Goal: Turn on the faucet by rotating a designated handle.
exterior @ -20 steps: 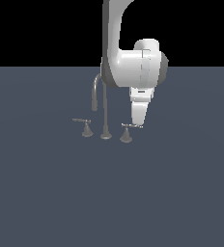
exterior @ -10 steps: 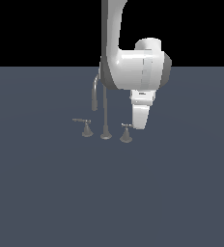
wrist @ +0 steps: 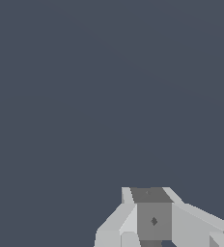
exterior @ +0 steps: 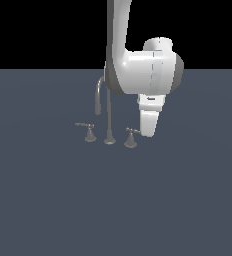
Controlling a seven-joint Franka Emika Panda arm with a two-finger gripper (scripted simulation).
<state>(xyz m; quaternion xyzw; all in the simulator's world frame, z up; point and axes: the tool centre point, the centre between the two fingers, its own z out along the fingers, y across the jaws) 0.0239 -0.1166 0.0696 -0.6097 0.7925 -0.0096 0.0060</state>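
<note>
The faucet (exterior: 108, 116) is a small grey set with a tall gooseneck spout on a round foot and a lever handle on each side. The handle (exterior: 131, 136), a thin lever with pale glints on a flared cone base, is the one on the exterior view's right. My gripper (exterior: 147, 133) hangs point-down just to the right of that lever's end, very close to it; contact cannot be made out. In the wrist view the fingers (wrist: 153, 212) appear as one grey block with no gap, and nothing is held. Neither faucet nor handle shows in that view.
The duller second lever handle (exterior: 88, 131) stands on the spout's other side, toward the exterior view's left. The set rests on a flat dark blue-grey floor (exterior: 113, 200). The white arm (exterior: 138, 70) rises above the faucet and hides part of the spout's top.
The hand has drifted slightly lower and toward the exterior view's right, beside the lever's end. The right lever has turned slightly; the spout and left lever look unmoved.
</note>
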